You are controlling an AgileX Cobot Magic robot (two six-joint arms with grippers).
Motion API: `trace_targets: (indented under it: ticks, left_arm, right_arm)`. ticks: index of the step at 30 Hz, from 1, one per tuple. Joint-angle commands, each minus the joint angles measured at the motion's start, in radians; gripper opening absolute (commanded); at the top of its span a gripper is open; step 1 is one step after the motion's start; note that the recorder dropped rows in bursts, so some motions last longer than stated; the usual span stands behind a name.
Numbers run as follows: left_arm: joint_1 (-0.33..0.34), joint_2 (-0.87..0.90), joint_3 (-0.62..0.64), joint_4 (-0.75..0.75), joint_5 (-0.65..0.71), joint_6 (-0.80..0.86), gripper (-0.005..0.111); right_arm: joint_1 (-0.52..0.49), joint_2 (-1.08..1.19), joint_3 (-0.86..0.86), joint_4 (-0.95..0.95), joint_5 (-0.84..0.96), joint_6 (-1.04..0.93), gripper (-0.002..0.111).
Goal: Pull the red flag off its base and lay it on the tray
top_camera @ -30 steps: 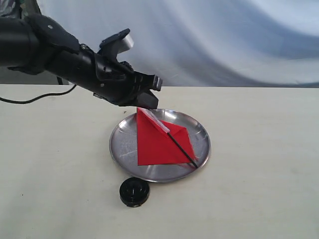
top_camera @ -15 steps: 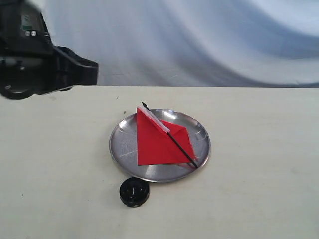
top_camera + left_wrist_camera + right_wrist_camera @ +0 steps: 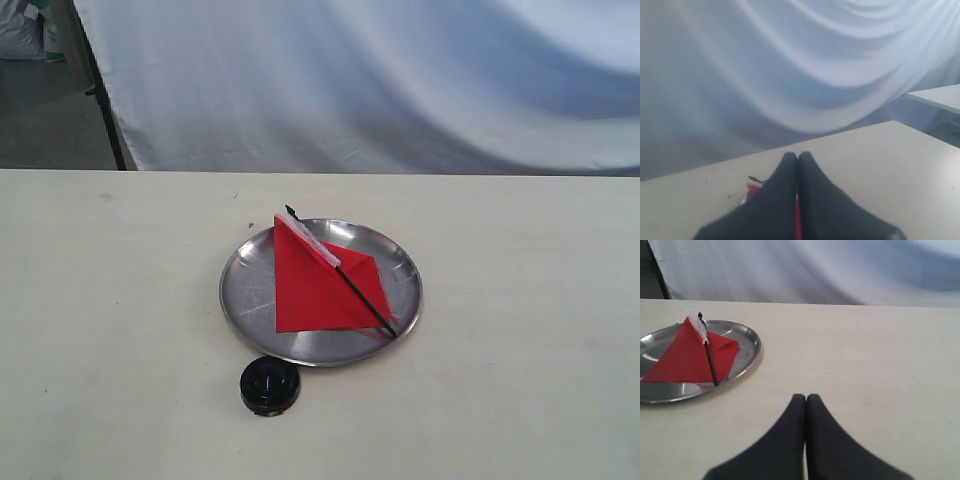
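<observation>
Lying in the tray (image 3: 250,290) is the red flag (image 3: 315,290), its cloth crumpled over the steel. The thin black pole slants from the far-left rim, where its tip pokes just past the edge, down to the near-right rim. The base (image 3: 269,385) sits on the table (image 3: 520,340), just beside the tray's near-left edge, with nothing in its centre hole.

A second ago the left arm reached in from the left, with its gripper at the far end of the pole. Half a second ago it had pulled back to the far left edge. It has now gone from the exterior view altogether, leaving only the table and the white backdrop cloth (image 3: 400,80). The flag, tray and base lie just as they did in both earlier pictures.

The left gripper (image 3: 797,157) shows only in its own wrist view. Its two black fingers are pressed together at the tips and hold nothing (the red sliver low between them is the flag on the table beyond). It is raised and well apart from the flag. The right gripper (image 3: 805,399) is likewise closed tip to tip and empty. It hangs over bare table well to the right of the tray (image 3: 754,347), where the red flag (image 3: 685,360) rests.
</observation>
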Motion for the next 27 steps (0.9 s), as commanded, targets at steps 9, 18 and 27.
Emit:
trace_targets:
  ticks: [9,18,27]
  left_arm:
    - [-0.005,-0.238,0.269,-0.019,0.007,-0.185,0.000]
    - [-0.005,-0.336,0.363,-0.065,0.068,-0.187,0.000]
    - [-0.005,-0.357,0.363,-0.131,0.142,-0.189,0.000]
  right_arm:
    - [0.001,-0.007,0.003,0.003,-0.007,0.002,-0.001]
    - [0.001,-0.007,0.003,0.003,-0.007,0.002,-0.001]
    - [0.001,-0.007,0.003,0.003,-0.007,0.002,-0.001]
